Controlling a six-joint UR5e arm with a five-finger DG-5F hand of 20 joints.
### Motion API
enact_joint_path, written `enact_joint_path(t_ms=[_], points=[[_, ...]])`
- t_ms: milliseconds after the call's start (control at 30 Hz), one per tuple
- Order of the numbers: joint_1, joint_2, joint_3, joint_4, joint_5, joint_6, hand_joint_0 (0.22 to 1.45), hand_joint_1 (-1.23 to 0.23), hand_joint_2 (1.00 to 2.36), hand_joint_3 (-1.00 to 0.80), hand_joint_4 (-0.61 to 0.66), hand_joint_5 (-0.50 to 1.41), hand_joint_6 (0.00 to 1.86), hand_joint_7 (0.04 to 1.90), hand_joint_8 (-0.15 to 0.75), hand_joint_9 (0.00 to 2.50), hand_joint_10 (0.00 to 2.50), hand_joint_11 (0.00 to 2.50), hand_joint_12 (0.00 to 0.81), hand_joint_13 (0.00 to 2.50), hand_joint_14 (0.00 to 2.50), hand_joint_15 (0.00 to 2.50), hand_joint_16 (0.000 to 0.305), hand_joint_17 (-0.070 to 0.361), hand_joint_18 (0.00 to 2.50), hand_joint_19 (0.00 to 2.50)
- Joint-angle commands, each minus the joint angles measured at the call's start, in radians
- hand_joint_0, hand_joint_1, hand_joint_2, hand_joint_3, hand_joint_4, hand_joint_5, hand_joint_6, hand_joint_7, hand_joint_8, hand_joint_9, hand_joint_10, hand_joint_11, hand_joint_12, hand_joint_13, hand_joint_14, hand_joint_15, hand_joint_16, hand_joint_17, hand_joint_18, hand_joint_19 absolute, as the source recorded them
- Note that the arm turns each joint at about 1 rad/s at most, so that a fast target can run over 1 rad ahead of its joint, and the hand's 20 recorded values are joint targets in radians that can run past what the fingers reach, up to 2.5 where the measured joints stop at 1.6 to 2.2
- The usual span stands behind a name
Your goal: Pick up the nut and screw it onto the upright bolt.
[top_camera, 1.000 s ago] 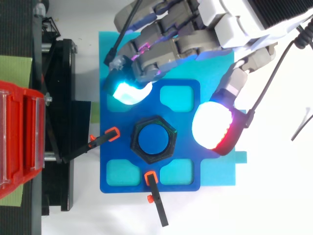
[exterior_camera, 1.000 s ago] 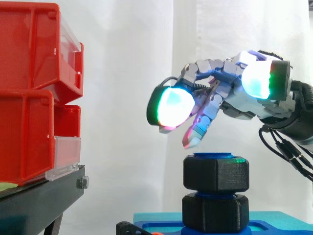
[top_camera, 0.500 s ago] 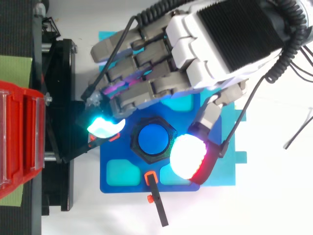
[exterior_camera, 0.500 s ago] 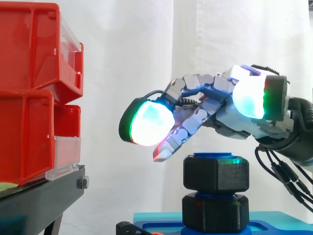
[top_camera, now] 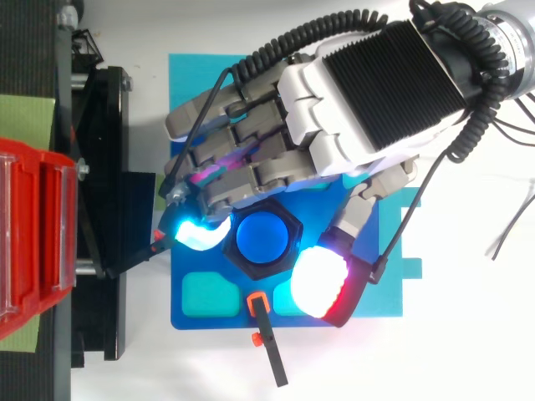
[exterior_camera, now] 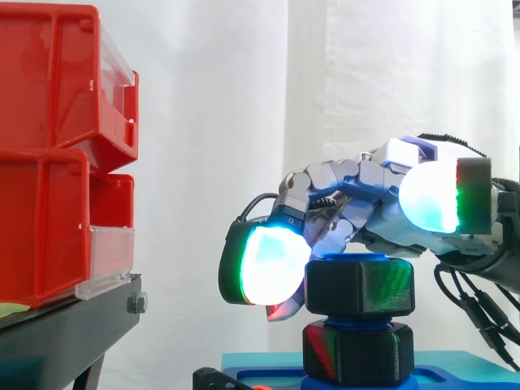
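Hand (top_camera: 368, 100) is held low over the black nut (exterior_camera: 359, 286), seated atop the upright blue bolt (top_camera: 262, 236) on the blue plate (top_camera: 213, 319); whether the nut is gripped cannot be told, and open room is left toward the red bins (exterior_camera: 49, 219).

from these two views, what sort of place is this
Probably a robotics lab bench: red bins on a black stand before a white curtain, and a robot hand over a nut on a bolt in a blue fixture.

obst L: red bins (exterior_camera: 57, 154) | free: btwn bins & nut (exterior_camera: 359, 286) | clamps (top_camera: 272, 359) nr nut
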Motion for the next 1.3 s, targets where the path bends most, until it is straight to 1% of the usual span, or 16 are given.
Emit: enact_joint_path(t_ms=[0, 67, 133, 367, 400, 500, 633, 667, 733, 900, 1000, 1067, 1100, 1133, 1167, 1267], points=[[-0.003, 0.0, -0.005, 0.001, -0.002, 0.0, 0.49, -0.14, 1.0, -0.5, 0.26, -0.05, 0.5, 0.96, 0.238, 0.92, 0.0, 0.0, 0.209, 0.63, 0.0, 0.0, 0.023, 0.052, 0.35, 0.0], [-0.008, 0.0, -0.005, 0.001, -0.002, 0.0, 0.5, -0.14, 1.0, -0.5, 0.24, -0.04, 0.5, 1.09, 0.239, 0.92, 0.0, 0.0, 0.207, 0.64, 0.0, 0.0, 0.022, 0.049, 0.35, 0.0], [-0.008, 0.0, -0.005, 0.001, -0.004, 0.0, 0.5, -0.15, 1.0, -0.5, 0.25, -0.04, 0.5, 1.15, 0.242, 0.93, 0.0, 0.0, 0.203, 0.65, 0.0, 0.0, 0.021, 0.047, 0.35, 0.0], [-0.025, 0.0, -0.005, 0.003, -0.005, 0.0, 0.5, -0.16, 1.0, -0.5, 0.19, -0.02, 0.5, 1.38, 0.253, 0.95, 0.0, 0.0, 0.194, 0.67, 0.0, 0.0, 0.019, 0.042, 0.37, 0.0], [-0.029, 0.0, -0.005, 0.003, -0.01, 0.002, 0.51, -0.16, 1.0, -0.5, 0.19, -0.02, 0.5, 1.38, 0.253, 0.95, 0.0, 0.0, 0.193, 0.67, 0.0, 0.0, 0.019, 0.042, 0.37, 0.0], [-0.032, 0.0, -0.005, 0.006, -0.015, 0.002, 0.51, -0.16, 1.0, -0.5, 0.18, -0.02, 0.5, 1.44, 0.252, 0.95, 0.0, 0.0, 0.192, 0.68, 0.0, 0.0, 0.018, 0.041, 0.38, 0.0], [-0.043, 0.0, -0.005, 0.027, -0.028, 0.003, 0.51, -0.16, 1.0, -0.5, 0.17, -0.01, 0.5, 1.51, 0.26, 0.96, 0.0, 0.0, 0.192, 0.69, 0.0, 0.0, 0.018, 0.04, 0.39, 0.0], [-0.049, 0.0, -0.005, 0.041, -0.038, 0.003, 0.51, -0.17, 1.0, -0.5, 0.16, -0.01, 0.5, 1.53, 0.258, 0.97, 0.0, 0.0, 0.191, 0.7, 0.0, 0.0, 0.018, 0.04, 0.39, 0.0], [-0.057, 0.0, -0.003, 0.055, -0.054, 0.008, 0.51, -0.17, 1.0, -0.5, 0.15, 0.0, 0.5, 1.56, 0.259, 0.97, 0.0, 0.0, 0.189, 0.71, 0.0, 0.0, 0.017, 0.039, 0.4, 0.0], [-0.066, 0.0, -0.003, 0.067, -0.067, 0.012, 0.51, -0.17, 1.0, -0.5, 0.16, 0.0, 0.5, 1.57, 0.26, 0.98, 0.0, 0.0, 0.189, 0.72, 0.0, 0.0, 0.017, 0.039, 0.41, 0.0], [-0.069, 0.0, -0.003, 0.067, -0.067, 0.015, 0.51, -0.17, 1.0, -0.5, 0.18, -0.02, 0.5, 1.45, 0.261, 0.98, 0.0, 0.0, 0.188, 0.72, 0.0, 0.0, 0.017, 0.039, 0.41, 0.0], [-0.071, 0.0, 0.001, 0.067, -0.067, 0.023, 0.51, -0.17, 1.0, -0.5, 0.23, -0.04, 0.5, 1.23, 0.256, 0.97, 0.0, 0.0, 0.194, 0.71, 0.0, 0.0, 0.018, 0.04, 0.41, 0.0], [-0.071, 0.0, 0.007, 0.067, -0.067, 0.026, 0.51, -0.17, 1.0, -0.5, 0.24, -0.04, 0.5, 1.17, 0.255, 0.97, 0.0, 0.0, 0.194, 0.71, 0.0, 0.0, 0.018, 0.04, 0.41, 0.0], [-0.071, 0.0, 0.01, 0.067, -0.067, 0.028, 0.51, -0.17, 1.0, -0.5, 0.25, -0.06, 0.5, 0.98, 0.24, 0.94, 0.0, 0.0, 0.191, 0.7, 0.0, 0.0, 0.019, 0.042, 0.4, 0.0], [-0.071, 0.0, 0.015, 0.067, -0.067, 0.028, 0.5, -0.16, 1.0, -0.5, 0.18, -0.08, 0.5, 0.8, 0.208, 0.88, 0.0, 0.0, 0.188, 0.68, 0.0, 0.0, 0.02, 0.045, 0.39, 0.0], [-0.065, 0.0, 0.021, 0.067, -0.067, 0.028, 0.5, -0.16, 1.0, -0.5, 0.16, -0.11, 0.5, 0.67, 0.195, 0.82, 0.0, 0.0, 0.191, 0.63, 0.0, 0.0, 0.022, 0.049, 0.36, 0.0]])
